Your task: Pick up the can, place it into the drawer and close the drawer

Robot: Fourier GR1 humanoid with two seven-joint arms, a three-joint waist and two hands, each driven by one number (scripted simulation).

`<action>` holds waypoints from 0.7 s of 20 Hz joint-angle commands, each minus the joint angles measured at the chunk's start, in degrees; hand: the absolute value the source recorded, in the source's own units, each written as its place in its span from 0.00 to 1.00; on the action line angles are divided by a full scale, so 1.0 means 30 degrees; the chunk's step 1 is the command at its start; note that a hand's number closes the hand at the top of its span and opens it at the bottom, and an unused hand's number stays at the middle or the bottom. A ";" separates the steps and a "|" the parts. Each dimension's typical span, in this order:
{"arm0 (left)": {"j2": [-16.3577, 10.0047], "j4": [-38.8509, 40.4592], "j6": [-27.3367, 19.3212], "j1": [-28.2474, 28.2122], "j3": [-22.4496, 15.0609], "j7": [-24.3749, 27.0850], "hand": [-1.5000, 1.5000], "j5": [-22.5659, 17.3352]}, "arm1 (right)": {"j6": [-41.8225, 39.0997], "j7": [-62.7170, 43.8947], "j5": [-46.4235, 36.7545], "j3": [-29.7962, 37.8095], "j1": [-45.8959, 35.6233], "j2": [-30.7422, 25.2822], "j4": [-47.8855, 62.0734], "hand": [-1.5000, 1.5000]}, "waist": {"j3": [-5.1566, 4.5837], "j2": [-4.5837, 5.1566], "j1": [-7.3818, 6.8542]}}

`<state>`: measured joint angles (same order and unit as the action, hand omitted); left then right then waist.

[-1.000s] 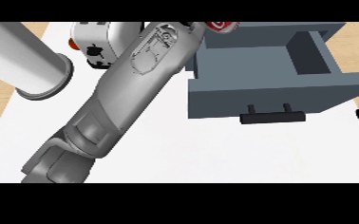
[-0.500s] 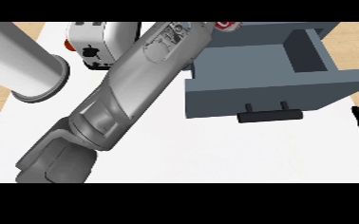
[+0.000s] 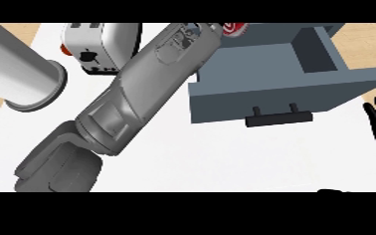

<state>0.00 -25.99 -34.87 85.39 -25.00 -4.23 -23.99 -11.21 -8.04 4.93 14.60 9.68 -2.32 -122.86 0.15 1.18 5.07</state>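
A red and white can (image 3: pixel 234 27) shows only as a small part at the view's upper edge, just behind the open grey-blue drawer (image 3: pixel 220 102). My left forearm (image 3: pixel 158 77) runs from the lower left up to the can. Its hand is hidden past the upper edge beside the can. The drawer is pulled out, and its black handle (image 3: pixel 279 118) faces me. Nothing shows in the part of its inside that I can see. My right hand (image 3: pixel 370 115) shows only as dark fingers at the right edge, level with the drawer's front, and at the bottom edge on the right, away from the can.
A silver and white toaster (image 3: pixel 99 47) stands at the back left, close to my left forearm. A large grey cylinder (image 3: pixel 29 79) lies at the far left. The white counter (image 3: pixel 242 159) stretches in front of the drawer.
My left forearm has slid a little further up and right toward the can. The can and the drawer have not moved. My right hand has moved further into view.
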 commanded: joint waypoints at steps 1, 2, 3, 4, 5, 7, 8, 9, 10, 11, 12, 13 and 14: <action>0.0000 0.0794 -0.0242 0.0150 -0.0862 0.0263 1.00 -0.0572 | 0.0132 -0.0197 0.0012 0.0036 -0.0858 -0.0214 0.0405 0.00 | 0.0004 0.0015 0.0011; 0.0000 0.0913 -0.0197 0.0361 -0.0833 0.0610 1.00 -0.0613 | 0.0141 0.0258 -0.0125 0.0007 -0.0463 0.0054 0.0613 0.00 | 0.0007 0.0023 0.0049; 0.0000 0.0786 -0.0587 -0.0865 -0.1175 0.1744 1.00 -0.0618 | -0.0414 0.0993 -0.0158 0.0068 0.0238 -0.0063 0.0936 0.00 | 0.0014 0.0063 0.0207; 0.0000 0.1202 0.0074 0.0055 -0.1045 0.1045 1.00 -0.0833 | 0.0272 0.0008 -0.0614 -0.0383 -0.0043 0.0220 -0.0350 0.00 | -0.0005 0.0040 0.0198; 0.0000 0.1219 -0.0464 -0.0469 -0.1556 0.1552 1.00 -0.0688 | 0.0589 -0.0289 -0.0578 -0.0225 -0.1322 -0.0034 0.0402 0.00 | -0.0002 0.0094 0.0120; 0.0000 0.1475 -0.0675 -0.0093 -0.1877 0.1191 1.00 -0.0910 | 0.0431 -0.0337 -0.0425 -0.0551 -0.1281 0.0135 0.0486 0.00 | 0.0014 0.0176 0.0516; 0.0000 0.1452 -0.0483 -0.0453 -0.2131 0.1410 1.00 -0.0949 | 0.0010 0.0538 -0.0115 0.0202 -0.1067 -0.0287 0.1326 0.00 | 0.0027 0.0172 0.0514; 0.0000 0.1170 -0.0818 -0.0176 -0.2708 0.0677 1.00 -0.1069 | 0.0266 -0.0087 -0.0551 -0.0308 -0.1752 -0.0316 0.1124 0.00 | 0.0021 0.0156 0.0574; 0.0000 0.1937 -0.0938 0.0100 -0.2435 0.1329 1.00 -0.0768 | 0.0020 -0.0323 -0.0166 -0.0327 -0.0490 -0.0089 -0.0061 0.00 | 0.0011 0.0124 0.0674; 0.0000 0.1661 -0.1053 -0.0477 -0.2650 0.1730 1.00 -0.1004 | -0.0009 0.0158 0.0009 -0.0153 -0.1125 -0.0190 0.0587 0.00 | 0.0023 0.0222 0.0807; 0.0000 0.1596 -0.0712 -0.0872 -0.2654 0.2283 1.00 -0.1118 | 0.0169 -0.0177 -0.0259 -0.0397 -0.0978 -0.0058 0.0090 0.00 | 0.0002 0.0175 0.0621; 0.0000 0.1611 -0.1276 -0.0839 -0.2997 0.2023 1.00 -0.1092 | -0.0334 0.0158 -0.0137 -0.0092 -0.0716 -0.0499 0.0575 0.00 | 0.0015 0.0157 0.0672; 0.0000 0.1534 -0.1611 -0.0990 -0.3464 0.1638 0.00 -0.1122 | -0.0147 -0.0167 0.0301 0.0244 -0.1218 -0.0607 0.0526 0.00 | 0.0019 0.0156 0.0771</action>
<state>0.00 -21.48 -37.77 83.69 -32.76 0.53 -26.90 -11.24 -8.14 4.64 14.29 6.80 -3.19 -121.46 0.19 1.64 6.88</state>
